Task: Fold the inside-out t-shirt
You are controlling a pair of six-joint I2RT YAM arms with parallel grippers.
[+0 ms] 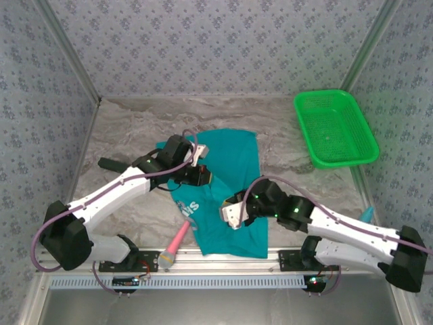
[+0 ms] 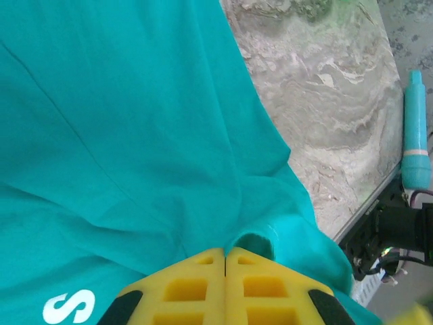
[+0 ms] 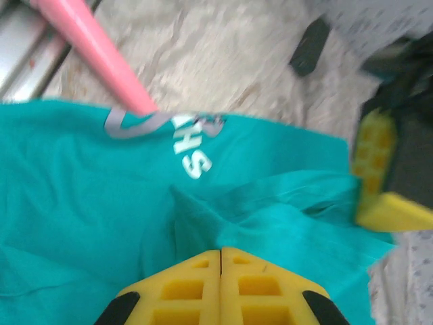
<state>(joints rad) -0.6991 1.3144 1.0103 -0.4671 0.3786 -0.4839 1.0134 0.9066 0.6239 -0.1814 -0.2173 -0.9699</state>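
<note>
My left end effector (image 2: 224, 252) and right end effector (image 3: 220, 250) each clamp t-shirt (image 1: 233, 152) cloth; it lies rumpled by the near edge of the tabletop (image 1: 135, 122), folding barely begun

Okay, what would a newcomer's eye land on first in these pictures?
A teal t-shirt lies rumpled mid-table, with the left gripper and right gripper each shut on a pinch of its cloth. A bright green basket sits at the far right.
</note>
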